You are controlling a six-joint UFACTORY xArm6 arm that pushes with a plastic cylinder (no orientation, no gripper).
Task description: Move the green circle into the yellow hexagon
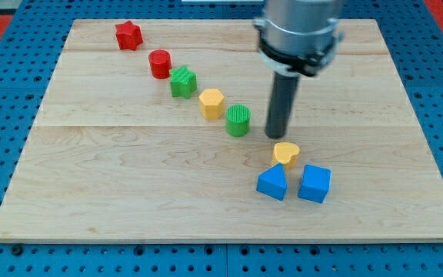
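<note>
The green circle (pixel 238 120) stands near the middle of the wooden board. The yellow hexagon (pixel 212 102) sits just up and to the view's left of it, touching or nearly touching. My tip (pixel 275 136) rests on the board just to the view's right of the green circle, a small gap away. The rod rises from the tip to the arm's grey body at the view's top.
A diagonal row runs up-left: green star (pixel 182 81), red circle (pixel 160 64), red star (pixel 128 35). Below my tip lie a yellow heart (pixel 286 153), a blue triangular block (pixel 272 183) and a blue cube (pixel 314 183). Blue pegboard surrounds the wooden board (pixel 91 192).
</note>
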